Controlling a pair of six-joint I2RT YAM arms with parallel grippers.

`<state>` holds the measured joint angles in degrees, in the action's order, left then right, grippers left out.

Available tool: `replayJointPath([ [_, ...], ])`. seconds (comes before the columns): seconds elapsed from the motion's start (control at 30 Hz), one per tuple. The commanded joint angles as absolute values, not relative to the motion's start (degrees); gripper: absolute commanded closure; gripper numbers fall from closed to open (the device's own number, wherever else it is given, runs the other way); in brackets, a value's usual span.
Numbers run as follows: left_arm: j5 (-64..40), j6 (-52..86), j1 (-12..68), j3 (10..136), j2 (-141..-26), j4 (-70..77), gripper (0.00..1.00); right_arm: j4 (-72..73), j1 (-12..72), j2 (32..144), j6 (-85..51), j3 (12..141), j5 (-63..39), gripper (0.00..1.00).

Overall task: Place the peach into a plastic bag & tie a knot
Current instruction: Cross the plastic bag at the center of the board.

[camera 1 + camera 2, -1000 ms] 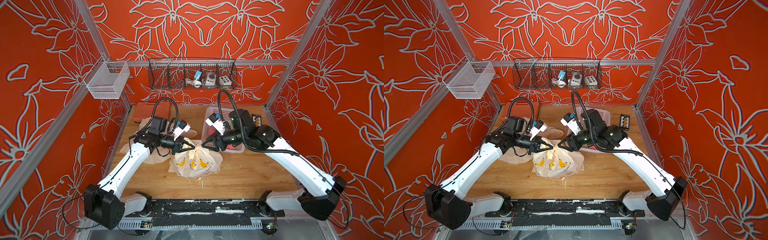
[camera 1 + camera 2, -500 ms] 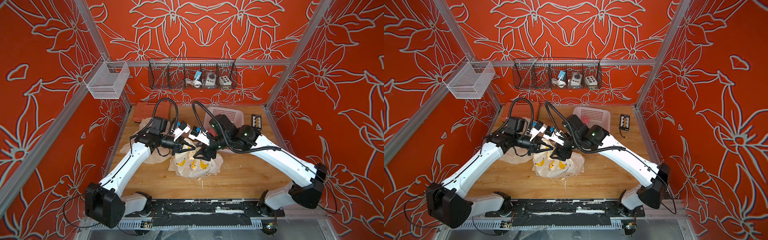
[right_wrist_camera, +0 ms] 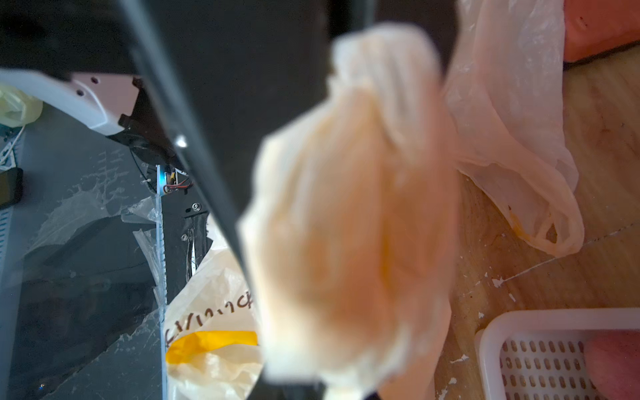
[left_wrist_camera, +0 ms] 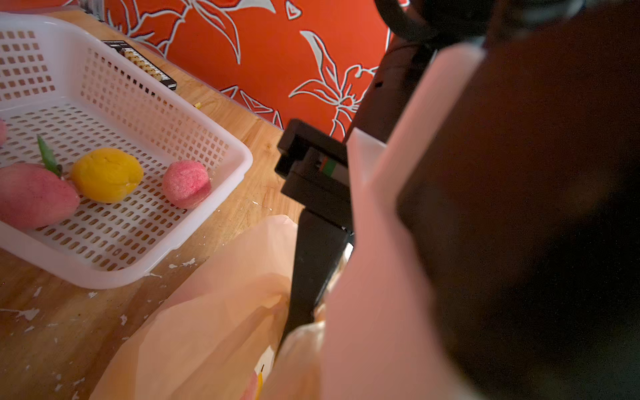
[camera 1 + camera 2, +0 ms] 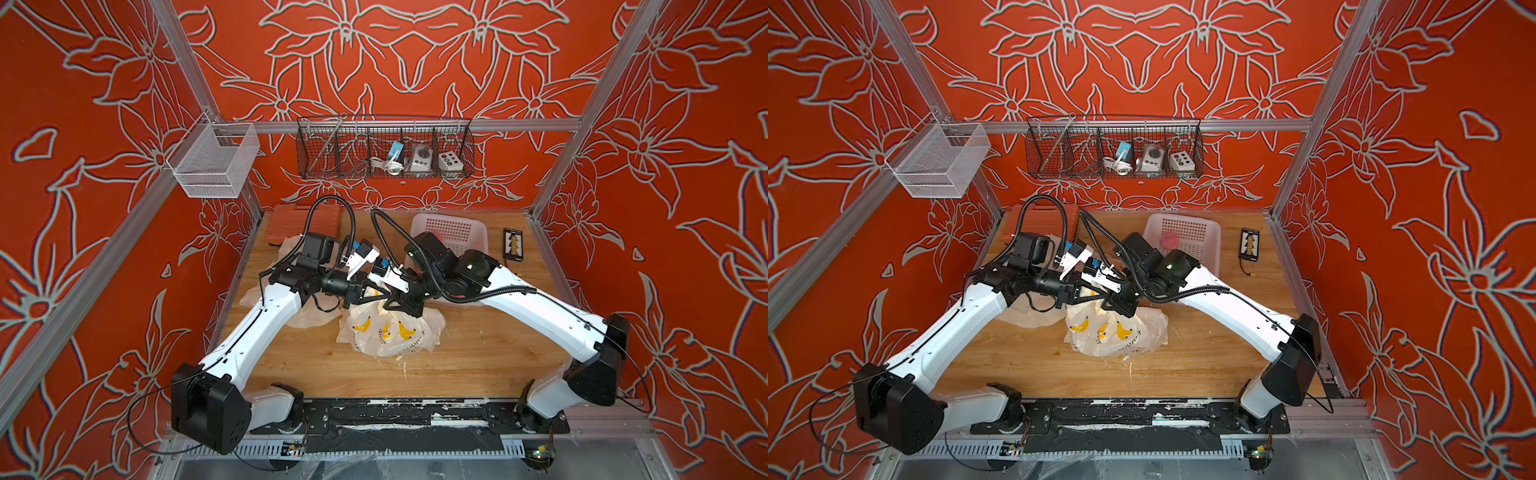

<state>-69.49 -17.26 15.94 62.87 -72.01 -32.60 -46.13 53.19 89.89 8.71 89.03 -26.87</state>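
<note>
Brown lettering on the banana-printed plastic bag (image 3: pixel 207 304), low in the right wrist view, is cut off and unreadable; its contents are hidden. Mid-frame the left gripper (image 5: pixel 376 293) pinches the bag's bunched top; the right gripper (image 5: pixel 398 306) crowds it, jaws impossible to judge. A peach (image 4: pixel 187 188) lies in the white basket (image 4: pixel 225 149)

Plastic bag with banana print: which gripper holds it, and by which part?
Left gripper and right gripper both grip the plastic bag by its gathered top.
</note>
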Motion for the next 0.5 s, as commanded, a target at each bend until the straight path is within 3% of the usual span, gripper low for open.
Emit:
replayJointPath([
  [0.0, -71.97, -12.57, 17.05, 62.15, -71.41, -26.86, 0.97, -40.53, 53.35, 91.32, 6.33, 86.73, -23.89, 0.96],
  [0.07, -70.93, -10.33, 16.97, 60.95, -70.90, -25.67, 0.87, -38.06, 53.05, 90.04, 6.15, 84.58, -23.01, 1.00],
  [0.3, -68.08, -8.68, 13.16, 54.23, -64.00, -24.37, 0.50, -31.35, 49.32, 84.84, 4.29, 77.87, -29.65, 1.00],
  [0.47, -63.09, -9.02, 13.18, 48.06, -59.51, -19.70, 0.42, -30.31, 47.08, 82.95, 2.72, 76.60, -36.66, 1.00],
])
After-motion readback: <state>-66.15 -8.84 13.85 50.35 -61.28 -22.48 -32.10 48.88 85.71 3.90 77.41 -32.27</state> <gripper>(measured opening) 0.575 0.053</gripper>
